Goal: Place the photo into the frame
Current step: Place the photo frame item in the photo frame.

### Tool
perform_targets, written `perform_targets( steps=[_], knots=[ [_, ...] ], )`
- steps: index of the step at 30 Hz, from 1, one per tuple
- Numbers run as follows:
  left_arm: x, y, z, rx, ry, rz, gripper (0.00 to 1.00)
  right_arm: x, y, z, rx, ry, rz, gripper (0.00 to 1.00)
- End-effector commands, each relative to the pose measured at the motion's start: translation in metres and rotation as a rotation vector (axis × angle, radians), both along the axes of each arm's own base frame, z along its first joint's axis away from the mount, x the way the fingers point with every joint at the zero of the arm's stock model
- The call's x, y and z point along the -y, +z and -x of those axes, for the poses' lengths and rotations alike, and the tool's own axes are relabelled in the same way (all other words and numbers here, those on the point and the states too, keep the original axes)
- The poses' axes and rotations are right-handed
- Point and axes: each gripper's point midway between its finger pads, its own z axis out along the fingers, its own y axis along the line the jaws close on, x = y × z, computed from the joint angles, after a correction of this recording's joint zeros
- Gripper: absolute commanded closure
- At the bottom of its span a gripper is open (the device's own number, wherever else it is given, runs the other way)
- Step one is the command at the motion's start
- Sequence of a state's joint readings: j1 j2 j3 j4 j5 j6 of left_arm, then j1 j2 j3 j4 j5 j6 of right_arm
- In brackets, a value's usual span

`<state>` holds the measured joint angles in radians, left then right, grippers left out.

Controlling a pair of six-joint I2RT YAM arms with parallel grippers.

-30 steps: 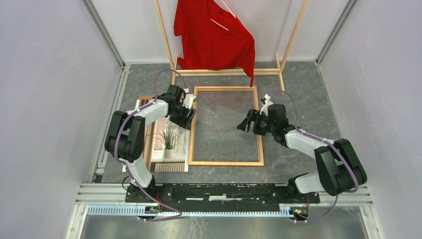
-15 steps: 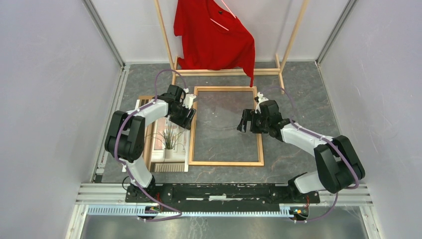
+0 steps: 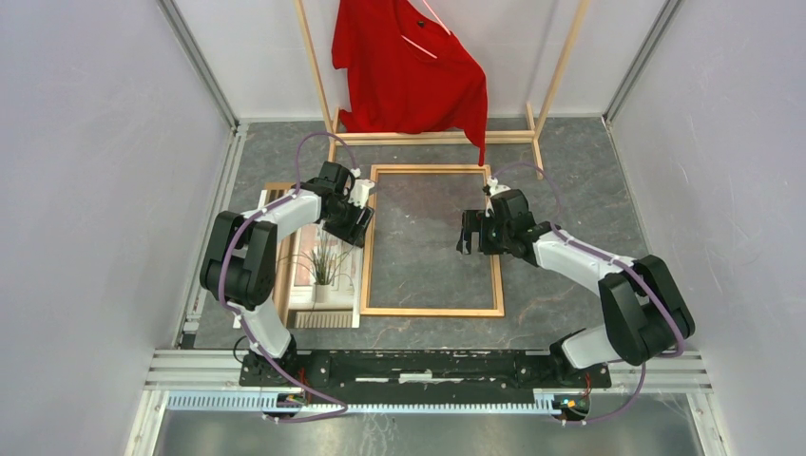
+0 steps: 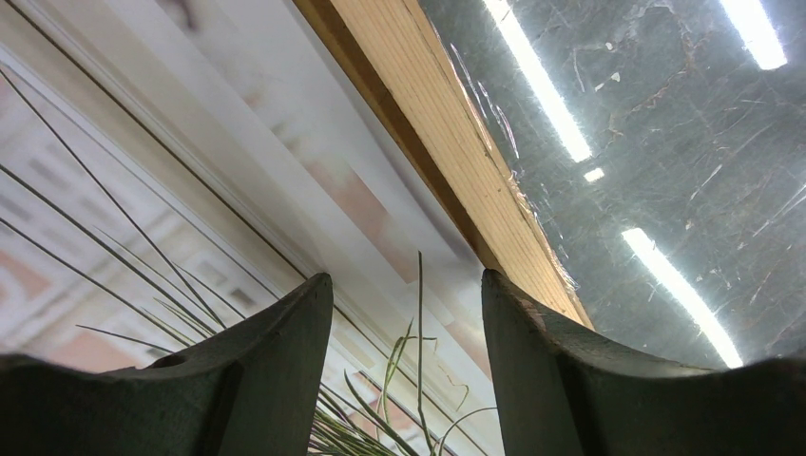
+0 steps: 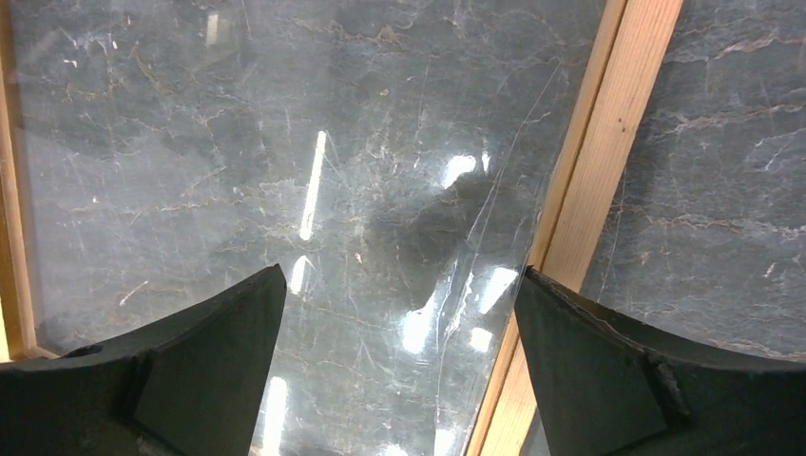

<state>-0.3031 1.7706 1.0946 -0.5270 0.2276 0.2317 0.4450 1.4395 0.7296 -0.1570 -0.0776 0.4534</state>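
The frame [image 3: 366,256] of orange-brown wood lies flat mid-table with a clear sheet [image 3: 428,242] inside it. The photo [image 3: 323,271], a grassy plant in a white pot, lies just left of the frame. My left gripper [image 3: 358,218] hovers open over the photo's right edge beside the frame's left rail [image 4: 447,142]; plant stems on the photo [image 4: 190,218] show between its fingers [image 4: 285,361]. My right gripper [image 3: 468,233] stands wide open, low over the clear sheet [image 5: 285,142], its right finger [image 5: 608,361] over the frame's right rail [image 5: 594,180]. Neither holds anything.
A pale wooden clothes rack [image 3: 432,138] with a red shirt [image 3: 409,66] stands behind the frame. The brown strips at the left are part of the photo itself. Grey walls close both sides.
My right gripper has tilted and sunk a little, its fingers staying over the clear sheet by the frame's right rail, and its jaws have spread wider. The left arm has not moved.
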Motion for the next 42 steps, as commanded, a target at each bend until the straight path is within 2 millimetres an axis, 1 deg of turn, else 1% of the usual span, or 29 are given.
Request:
perform_targets(
  steps=[1,11,13,19,24,29,32,34,38,40,42],
  knots=[
    [-0.004,-0.027,0.022,-0.097,0.007,-0.023,0.33,-0.003,0.02,-0.019,0.074,0.001,0.012,0.03],
    [-0.005,-0.026,0.02,-0.088,0.005,-0.03,0.34,0.004,0.026,-0.02,0.086,-0.004,0.056,0.03],
    [-0.005,-0.025,0.019,-0.086,0.006,-0.028,0.34,0.009,0.027,-0.022,0.094,-0.02,0.078,0.03],
    [-0.005,-0.022,0.019,-0.083,0.005,-0.024,0.34,0.012,0.039,-0.024,0.122,-0.023,0.09,0.02],
    [0.0,-0.014,0.017,-0.074,0.004,-0.009,0.34,0.019,0.047,-0.026,0.14,-0.038,0.092,0.02],
    [0.013,-0.009,0.018,-0.072,-0.015,0.014,0.34,0.014,0.059,-0.025,0.162,-0.029,0.039,0.02],
    [0.023,-0.01,0.022,-0.078,-0.036,0.012,0.34,0.009,0.064,-0.021,0.165,-0.017,0.001,0.02],
    [0.03,-0.01,0.021,-0.078,-0.045,0.016,0.34,0.007,0.066,-0.019,0.169,-0.016,-0.016,0.02],
    [0.043,-0.006,0.012,-0.059,-0.062,0.02,0.34,0.005,0.071,-0.012,0.182,-0.014,-0.046,0.02],
    [0.047,-0.003,0.007,-0.051,-0.071,0.007,0.34,0.003,0.072,-0.008,0.182,-0.01,-0.065,0.02],
    [0.047,0.001,0.0,-0.037,-0.067,-0.005,0.34,-0.002,0.072,-0.004,0.179,-0.003,-0.087,0.02]
  ],
)
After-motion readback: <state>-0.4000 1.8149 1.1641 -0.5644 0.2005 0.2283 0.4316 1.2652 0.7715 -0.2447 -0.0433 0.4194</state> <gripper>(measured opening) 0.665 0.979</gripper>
